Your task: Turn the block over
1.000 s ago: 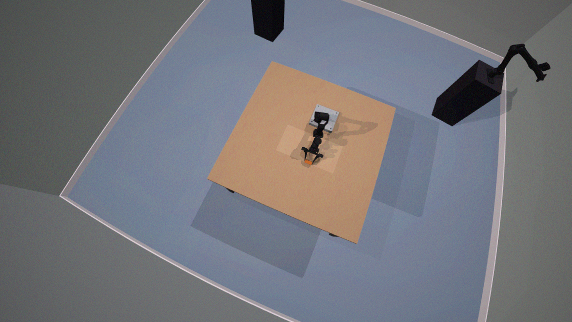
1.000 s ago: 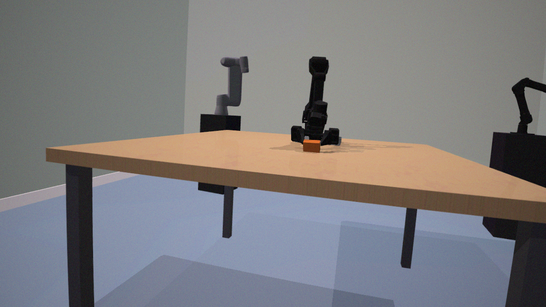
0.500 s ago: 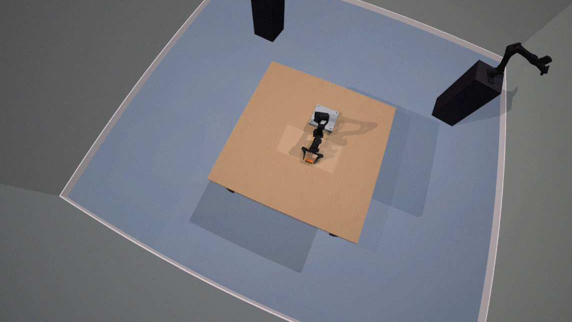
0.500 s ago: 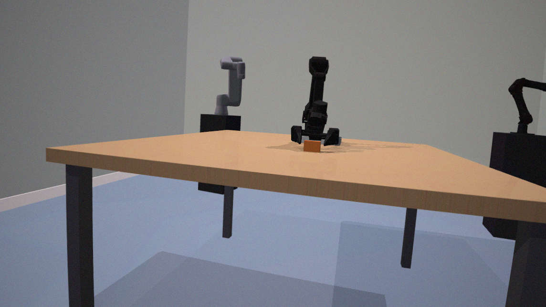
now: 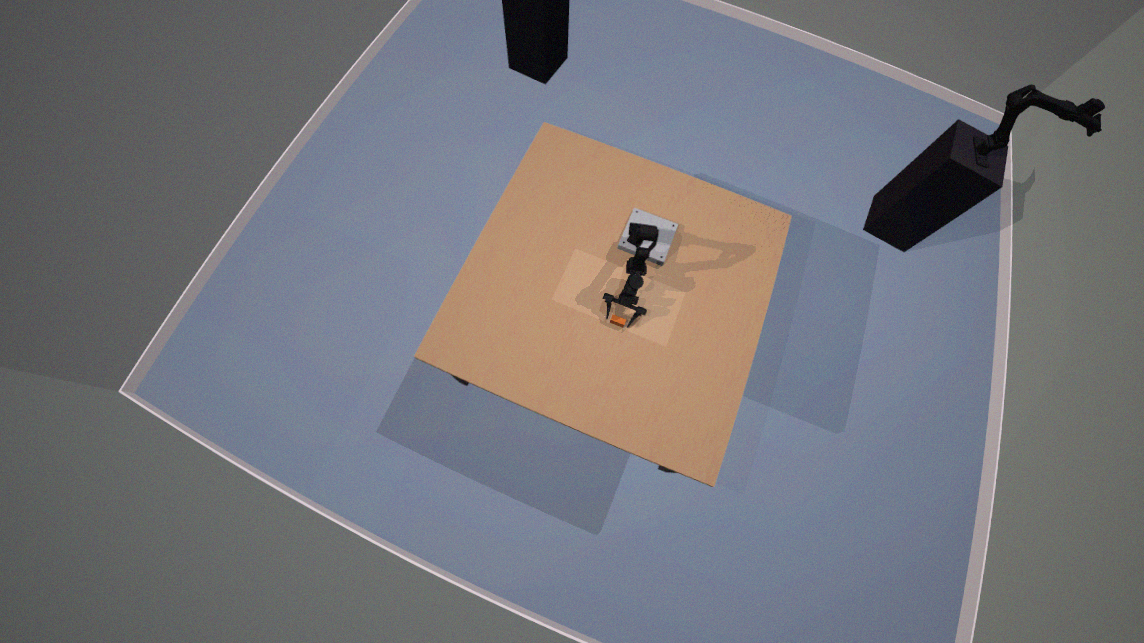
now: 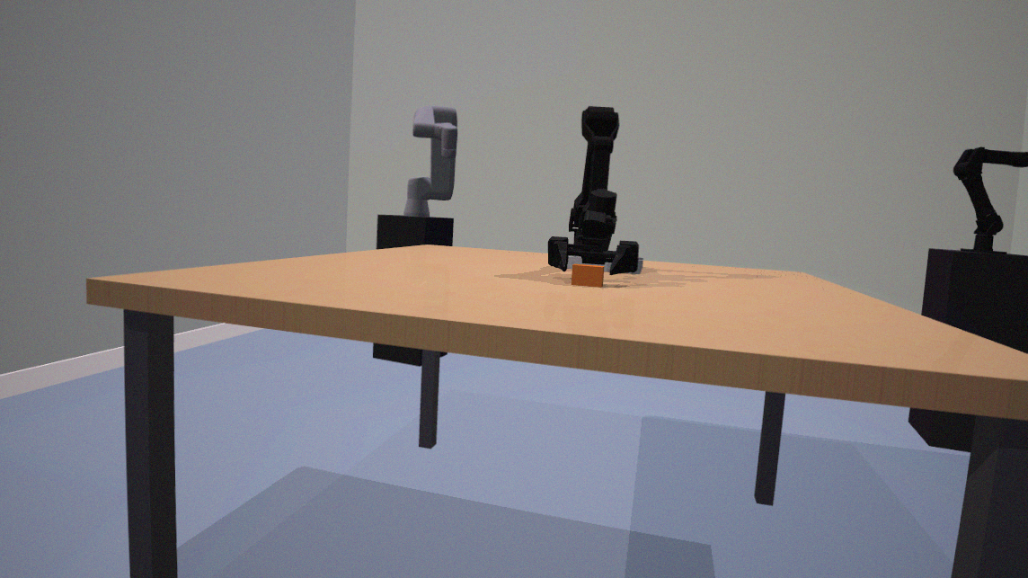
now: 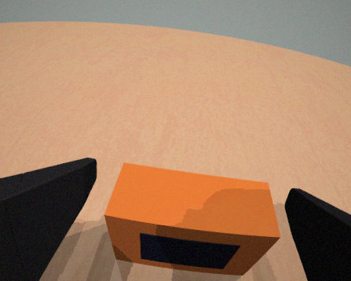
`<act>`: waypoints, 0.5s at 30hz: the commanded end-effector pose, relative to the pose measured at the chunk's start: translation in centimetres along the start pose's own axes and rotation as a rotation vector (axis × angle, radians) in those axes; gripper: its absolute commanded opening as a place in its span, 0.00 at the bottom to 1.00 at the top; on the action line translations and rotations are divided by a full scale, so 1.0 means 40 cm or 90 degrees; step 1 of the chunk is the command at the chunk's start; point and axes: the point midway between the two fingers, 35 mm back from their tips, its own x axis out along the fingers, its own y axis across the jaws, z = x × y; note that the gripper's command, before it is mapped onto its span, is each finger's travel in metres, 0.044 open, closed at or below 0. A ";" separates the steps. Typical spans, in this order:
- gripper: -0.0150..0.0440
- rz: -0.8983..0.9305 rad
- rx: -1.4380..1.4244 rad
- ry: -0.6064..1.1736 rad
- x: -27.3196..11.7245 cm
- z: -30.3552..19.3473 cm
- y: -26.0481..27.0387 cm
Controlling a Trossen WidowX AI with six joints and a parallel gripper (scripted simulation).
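The orange block point(image 5: 618, 320) point(image 6: 587, 275) point(image 7: 192, 200) stands on a long narrow side on the wooden table point(image 5: 506, 264) point(image 6: 303, 298) point(image 7: 145, 86). Its dark blue marked patch point(image 7: 184, 251) is on the upright side facing back toward the arm's base and wrist camera. A plain orange narrow face is on top, and a plain face shows in the exterior view. My gripper point(image 5: 618, 321) point(image 6: 587, 270) point(image 7: 194, 184) is open, with one finger on each side of the block and a gap at both sides in the wrist view.
My arm's light grey base plate point(image 5: 669, 235) sits behind the block. A grey arm point(image 6: 441, 162) stands on a black pedestal point(image 5: 535, 19) point(image 6: 415, 230) off the table. Another black arm point(image 5: 1088, 114) point(image 6: 981, 200) stands on a second pedestal point(image 5: 936, 184) point(image 6: 978, 298).
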 end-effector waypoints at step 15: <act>1.00 0.001 -0.006 0.196 0.024 0.056 0.015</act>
